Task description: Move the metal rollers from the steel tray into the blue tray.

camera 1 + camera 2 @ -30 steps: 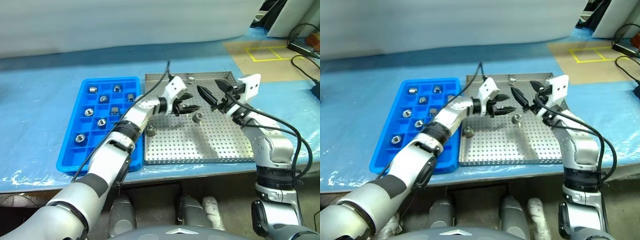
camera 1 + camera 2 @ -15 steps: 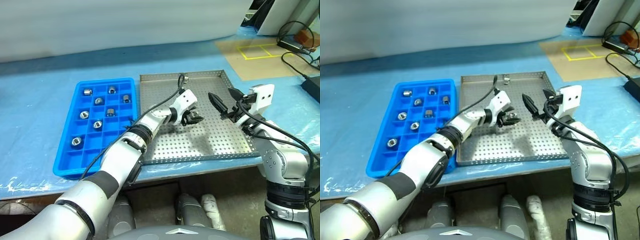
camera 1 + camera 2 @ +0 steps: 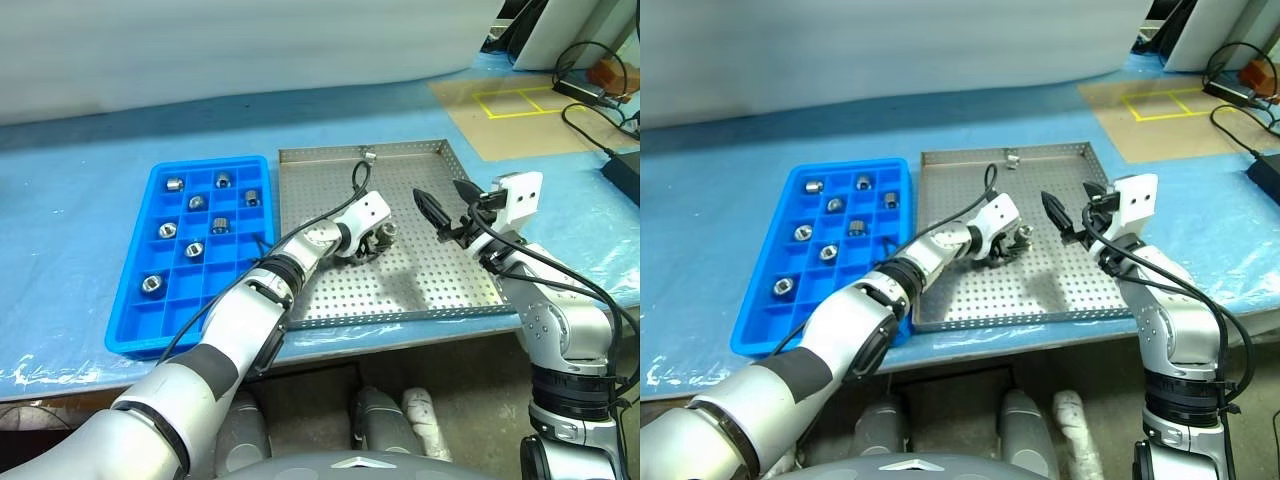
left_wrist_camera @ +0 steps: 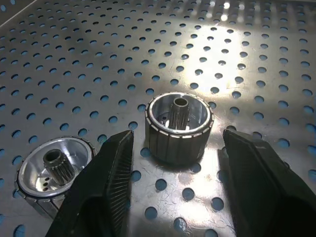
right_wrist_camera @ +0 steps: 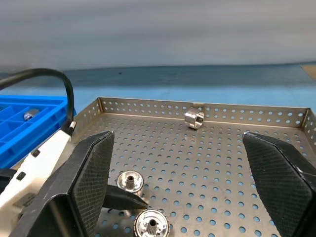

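Now that the left gripper (image 4: 175, 163) has dropped from its hover a moment ago to the floor of the steel tray (image 3: 330, 160), its two black fingers (image 4: 106, 182) stand apart on either side of one metal roller (image 4: 178, 128), not yet touching it; a second roller (image 4: 54, 170) sits just beside the near finger, close enough that it might get nudged as the fingers come together. From the head views the gripper sits low over the middle of the tray; the arm reaches across from beside the blue tray (image 3: 135, 315), which lies to the left on the blue-covered surface (image 3: 60, 220) and already carries several rollers (image 3: 195, 248) in its compartments. A third roller (image 5: 194, 118) rests against the steel tray's far rim. The right gripper (image 3: 448, 208) hangs above the tray's right part, fingers spread wide, holding nothing; I'd judge the left one is set to close on the middle roller next.
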Action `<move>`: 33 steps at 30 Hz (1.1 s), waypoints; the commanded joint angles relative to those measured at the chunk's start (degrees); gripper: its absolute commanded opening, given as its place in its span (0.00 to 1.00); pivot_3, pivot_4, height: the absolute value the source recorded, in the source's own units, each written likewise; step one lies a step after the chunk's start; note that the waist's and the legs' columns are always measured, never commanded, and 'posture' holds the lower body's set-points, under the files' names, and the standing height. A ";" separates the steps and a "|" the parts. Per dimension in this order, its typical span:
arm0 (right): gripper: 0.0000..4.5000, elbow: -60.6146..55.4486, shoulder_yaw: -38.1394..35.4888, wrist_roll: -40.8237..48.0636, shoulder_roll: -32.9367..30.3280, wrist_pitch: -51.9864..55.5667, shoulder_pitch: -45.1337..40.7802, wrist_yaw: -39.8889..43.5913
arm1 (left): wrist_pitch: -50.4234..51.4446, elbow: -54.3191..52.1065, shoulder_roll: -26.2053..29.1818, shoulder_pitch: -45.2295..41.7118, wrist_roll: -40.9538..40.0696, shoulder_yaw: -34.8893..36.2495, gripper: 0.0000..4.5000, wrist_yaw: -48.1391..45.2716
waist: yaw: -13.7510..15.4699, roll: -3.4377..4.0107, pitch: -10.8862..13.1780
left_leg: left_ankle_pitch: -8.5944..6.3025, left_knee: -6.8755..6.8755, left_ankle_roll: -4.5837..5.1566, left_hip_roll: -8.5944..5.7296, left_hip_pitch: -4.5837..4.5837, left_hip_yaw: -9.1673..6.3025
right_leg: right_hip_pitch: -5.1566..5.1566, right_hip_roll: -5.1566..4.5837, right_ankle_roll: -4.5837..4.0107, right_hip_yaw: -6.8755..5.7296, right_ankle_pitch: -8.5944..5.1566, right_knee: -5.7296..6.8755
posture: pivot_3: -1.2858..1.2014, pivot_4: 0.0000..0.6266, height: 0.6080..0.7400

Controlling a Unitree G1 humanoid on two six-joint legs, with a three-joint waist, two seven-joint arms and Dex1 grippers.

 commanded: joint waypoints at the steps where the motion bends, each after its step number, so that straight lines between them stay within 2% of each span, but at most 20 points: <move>1: 0.96 -2.49 -0.27 0.00 -0.47 -0.73 0.06 -0.27 | -0.60 -0.67 -4.01 0.43 0.07 0.64 0.68 0.32 | 0.00 0.00 0.00 | 0.00 0.00 0.00 0.00 0.00 0.00 | 0.00 0.00 0.00 0.00 0.00 -0.01 | 0.35 0.24 1.00; 9: 0.96 -2.55 0.32 -0.41 -0.70 -0.42 0.31 0.00 | -0.93 -0.78 -3.98 0.39 -0.05 1.34 0.68 2.39 | 0.00 0.00 0.00 | -0.01 -0.07 0.00 0.00 -0.01 0.01 | 0.00 0.00 0.00 0.00 0.00 -0.10 | 0.36 0.24 1.00; 14: 0.96 -2.22 0.65 -0.01 -0.89 -0.38 -0.04 0.52 | -1.79 -3.92 -2.65 -0.14 -4.03 3.66 0.68 -9.28 | 0.04 0.00 0.00 | 0.00 -0.15 0.00 0.00 -0.01 0.02 | 0.00 -0.01 0.00 -0.01 0.00 -0.18 | 0.36 0.24 1.00; 19: 0.96 -0.88 1.57 -0.46 -0.22 -1.20 -0.38 0.84 | -2.65 -9.88 1.39 0.50 -6.28 4.12 0.68 -18.70 | 0.12 0.01 0.00 | 0.00 -0.31 -0.01 0.00 -0.02 0.04 | -0.01 -0.02 0.00 0.01 0.00 -0.29 | 0.37 0.24 1.00; 28: 0.96 2.37 3.35 -1.42 0.70 -2.91 -2.84 1.62 | -2.90 -6.71 8.10 -4.34 -5.46 8.34 0.68 -5.75 | 0.10 0.04 0.02 | 0.01 -0.35 -0.03 0.01 -0.02 0.06 | -0.04 -0.01 -0.01 -0.03 0.00 -0.30 | 0.38 0.24 1.00; 30: 0.96 2.39 3.53 -1.56 0.71 -3.06 -2.90 1.68 | -2.66 -7.26 10.06 -4.11 -5.82 8.00 0.68 -11.59 | 0.22 0.04 0.02 | 0.01 -0.36 -0.04 0.01 -0.03 0.07 | -0.04 0.00 0.00 -0.03 0.00 -0.31 | 0.38 0.24 1.00; 33: 0.96 1.56 3.70 -1.48 0.60 -2.80 -2.09 1.82 | -3.99 -12.06 14.43 -1.34 -6.33 5.90 0.68 -25.39 | 0.23 0.04 0.02 | 0.07 -0.42 -0.08 0.02 -0.07 0.07 | -0.05 0.00 0.00 -0.01 0.00 -0.34 | 0.38 0.24 1.00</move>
